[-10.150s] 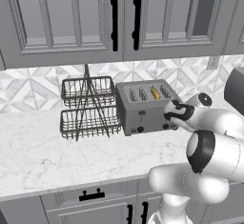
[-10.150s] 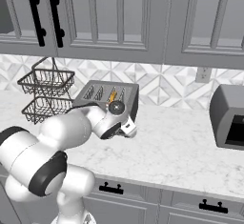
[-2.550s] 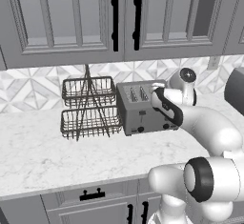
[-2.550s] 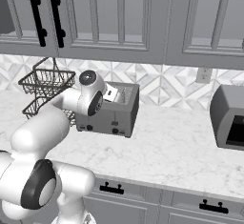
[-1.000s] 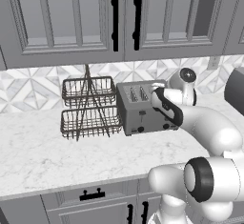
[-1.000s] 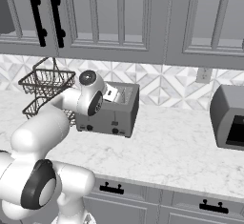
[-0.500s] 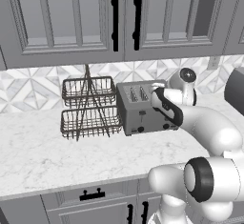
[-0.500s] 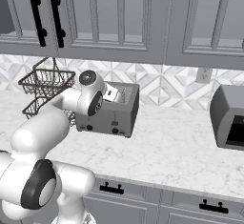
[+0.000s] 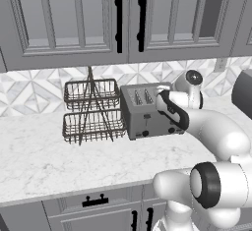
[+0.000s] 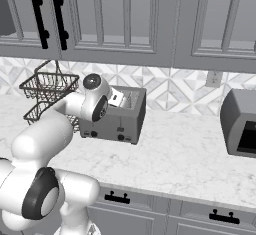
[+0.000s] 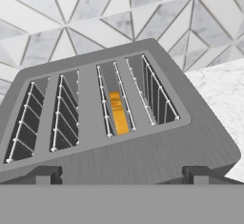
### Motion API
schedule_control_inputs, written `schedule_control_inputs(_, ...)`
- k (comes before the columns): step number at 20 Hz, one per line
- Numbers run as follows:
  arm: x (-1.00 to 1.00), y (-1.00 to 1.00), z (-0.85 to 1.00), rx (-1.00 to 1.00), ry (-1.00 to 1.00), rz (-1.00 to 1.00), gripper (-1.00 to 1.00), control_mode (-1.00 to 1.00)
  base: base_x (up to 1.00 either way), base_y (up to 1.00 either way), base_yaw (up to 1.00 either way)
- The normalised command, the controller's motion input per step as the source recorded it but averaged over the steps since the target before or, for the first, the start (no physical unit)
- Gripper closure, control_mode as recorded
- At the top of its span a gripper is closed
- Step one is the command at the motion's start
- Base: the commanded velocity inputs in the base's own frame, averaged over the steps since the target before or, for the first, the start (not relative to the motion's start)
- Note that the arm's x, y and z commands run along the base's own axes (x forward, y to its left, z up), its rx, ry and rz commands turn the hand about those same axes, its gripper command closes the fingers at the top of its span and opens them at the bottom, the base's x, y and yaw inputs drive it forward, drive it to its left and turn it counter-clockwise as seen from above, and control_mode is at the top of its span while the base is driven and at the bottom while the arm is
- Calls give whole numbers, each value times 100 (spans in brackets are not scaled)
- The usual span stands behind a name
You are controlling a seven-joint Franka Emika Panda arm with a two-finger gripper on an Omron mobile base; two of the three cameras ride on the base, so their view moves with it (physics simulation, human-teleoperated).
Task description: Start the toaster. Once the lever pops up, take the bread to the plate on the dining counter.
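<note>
The grey brushed-metal toaster [image 9: 147,119] [image 10: 116,118] stands on the counter against the tiled wall. The hand view looks down on its four slots [image 11: 143,156]. The golden-orange bread [image 11: 117,112] sits low in the third slot from the left. My gripper [image 9: 165,97] [image 10: 117,97] [image 11: 122,175] hovers just above the toaster's front edge. It is open, its two dark fingertips [image 11: 43,174] wide apart with nothing between them. The plate and the dining counter are out of view.
A two-tier wire basket rack [image 9: 91,109] [image 10: 45,96] stands just left of the toaster. A grey boxy appliance [image 10: 242,124] [image 9: 243,92] sits at the counter's right end. Grey upper cabinets hang above. White marble counter [image 10: 190,159] stretches in front of the toaster.
Ten seconds ago the gripper was at the toaster's front face; now it hangs above the top. Over the last second nothing has moved.
</note>
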Motion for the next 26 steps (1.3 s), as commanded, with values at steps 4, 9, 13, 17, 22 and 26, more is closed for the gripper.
schedule_control_inputs(4, 0, 0, 0, 0, 0, 0, -100, -100, 0, 0, 0)
schedule_control_inputs(9, 0, 0, 0, 0, 0, 0, -100, -100, 0, 0, 0)
schedule_control_inputs(13, 0, 0, 0, 0, 0, 0, -100, -100, 0, 0, 0)
schedule_control_inputs(17, 0, 0, 0, 0, 0, 0, -100, -100, 0, 0, 0)
schedule_control_inputs(22, 0, 0, 0, 0, 0, 0, -100, -100, 0, 0, 0)
schedule_control_inputs(26, 0, 0, 0, 0, 0, 0, -100, -100, 0, 0, 0)
